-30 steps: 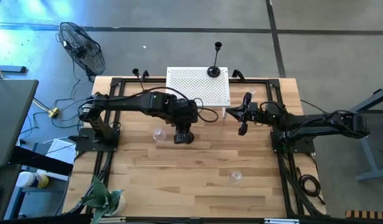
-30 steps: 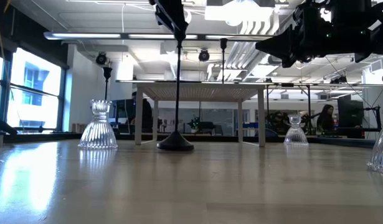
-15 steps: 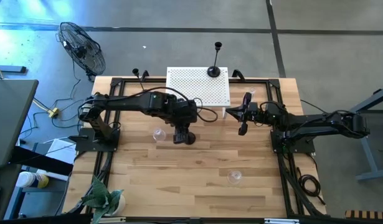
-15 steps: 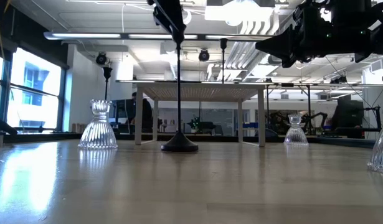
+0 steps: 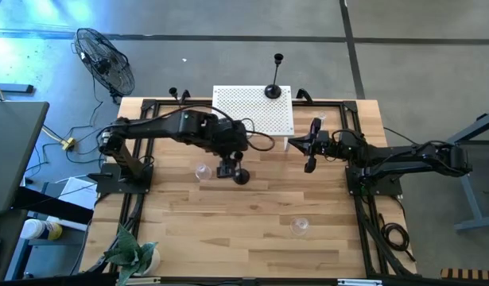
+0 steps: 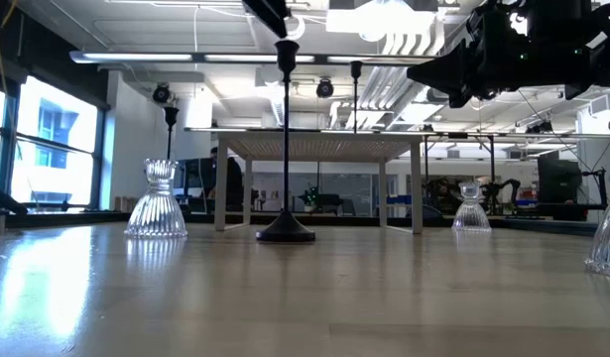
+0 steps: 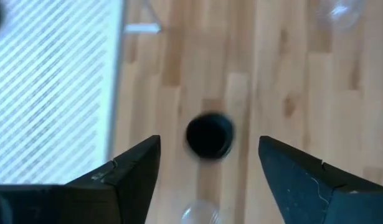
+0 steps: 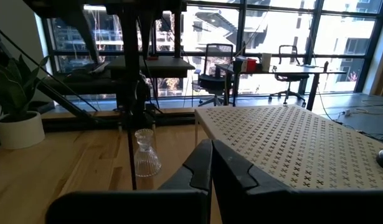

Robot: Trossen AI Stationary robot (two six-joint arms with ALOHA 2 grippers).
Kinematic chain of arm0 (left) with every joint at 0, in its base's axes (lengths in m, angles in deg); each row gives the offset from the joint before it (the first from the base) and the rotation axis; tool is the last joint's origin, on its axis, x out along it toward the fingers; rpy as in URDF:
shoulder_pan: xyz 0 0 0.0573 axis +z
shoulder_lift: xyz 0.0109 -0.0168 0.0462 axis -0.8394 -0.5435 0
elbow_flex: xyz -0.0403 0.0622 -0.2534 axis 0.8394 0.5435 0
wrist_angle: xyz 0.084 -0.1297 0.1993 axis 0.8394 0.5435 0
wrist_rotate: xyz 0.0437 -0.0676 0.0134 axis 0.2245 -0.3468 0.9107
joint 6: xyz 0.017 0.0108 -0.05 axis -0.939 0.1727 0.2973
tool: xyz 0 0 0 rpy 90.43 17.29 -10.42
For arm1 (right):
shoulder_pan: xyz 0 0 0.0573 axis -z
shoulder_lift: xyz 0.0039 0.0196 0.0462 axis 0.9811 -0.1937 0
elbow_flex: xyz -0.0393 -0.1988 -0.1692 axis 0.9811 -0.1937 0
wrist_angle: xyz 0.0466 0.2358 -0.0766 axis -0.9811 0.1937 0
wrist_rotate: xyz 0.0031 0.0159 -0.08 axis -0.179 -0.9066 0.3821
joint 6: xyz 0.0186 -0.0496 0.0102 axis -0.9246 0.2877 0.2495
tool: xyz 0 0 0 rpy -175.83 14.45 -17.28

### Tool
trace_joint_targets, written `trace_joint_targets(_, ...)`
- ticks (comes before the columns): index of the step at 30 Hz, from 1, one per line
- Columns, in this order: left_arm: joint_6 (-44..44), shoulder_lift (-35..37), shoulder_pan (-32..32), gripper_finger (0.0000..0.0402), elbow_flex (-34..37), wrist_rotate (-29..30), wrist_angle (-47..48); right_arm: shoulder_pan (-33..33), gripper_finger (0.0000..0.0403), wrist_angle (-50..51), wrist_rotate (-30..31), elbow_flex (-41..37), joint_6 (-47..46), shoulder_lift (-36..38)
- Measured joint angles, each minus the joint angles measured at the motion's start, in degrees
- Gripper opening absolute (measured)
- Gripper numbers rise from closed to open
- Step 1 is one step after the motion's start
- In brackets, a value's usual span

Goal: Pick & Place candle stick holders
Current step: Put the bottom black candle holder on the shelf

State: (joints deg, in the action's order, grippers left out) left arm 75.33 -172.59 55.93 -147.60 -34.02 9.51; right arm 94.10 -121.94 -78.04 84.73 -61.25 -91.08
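Left gripper (image 7: 208, 163) hangs over mid-table, fingers spread, nothing between them. A black candlestick (image 6: 286, 149) stands upright on the wood directly below it, free of the fingers; its cup top (image 7: 208, 135) is blurred in the left wrist view. A clear glass holder (image 5: 202, 171) sits just beside it. Right gripper (image 5: 311, 148) is parked off the perforated white platform's (image 5: 253, 110) right edge, fingers closed, empty. Second candlestick (image 5: 273, 89) stands on that platform's far edge. In the low view the right arm is only a dark silhouette, cut off at top.
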Motion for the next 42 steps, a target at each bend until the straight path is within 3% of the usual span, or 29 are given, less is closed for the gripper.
trace_joint_targets(4, 3.7, 4.6, -1.1, 0.0214, 3.9, 4.3, -0.8, 0.0, 0.0001, 0.5, 0.0, 0.0, 0.0, 0.0)
trace_joint_targets(8, 5.9, 12.6, -4.6, 0.0148, 14.2, 9.3, -9.3, 0.0, 0.0001, 1.0, 0.0, 0.0, 0.0, 0.0)
trace_joint_targets(18, 8.7, 31.4, -6.7, 0.0036, 55.6, 11.6, -53.9, 0.0, 0.0002, 1.9, 0.0, 0.0, 0.2, 0.0)
trace_joint_targets(21, 11.6, 33.7, -5.5, 0.0014, 64.6, 11.1, -65.0, 0.0, 0.0001, 2.4, 0.0, 0.0, -0.4, 0.0)
trace_joint_targets(23, 13.8, 34.0, -4.4, 0.0004, 68.6, 7.6, -70.4, 0.0, 0.0001, 2.5, 0.1, 0.0, -0.5, 0.0)
trace_joint_targets(25, 17.4, 33.6, -3.3, 0.0002, 71.2, 3.0, -72.8, 0.0, 0.0002, 2.5, 0.2, 0.0, -1.0, 0.0)
trace_joint_targets(28, 21.2, 30.5, -2.1, 0.0012, 71.8, 1.7, -75.0, 0.0, 0.0002, 2.5, 0.2, 0.0, -1.3, 0.0)
trace_joint_targets(31, 18.8, 29.2, -0.9, 0.0023, 71.9, -2.4, -76.0, 0.0, 0.0001, 2.5, 0.2, 0.0, -1.5, 0.0)
trace_joint_targets(37, 16.1, 28.8, -1.1, 0.0036, 71.9, -1.9, -77.6, 0.0, 0.0001, 2.1, 0.3, 0.0, -1.5, 0.0)
trace_joint_targets(42, 15.4, 28.2, -1.1, 0.0104, 71.8, -1.5, -80.1, 0.0, 0.0002, 2.1, 0.3, 0.0, -1.6, 0.0)
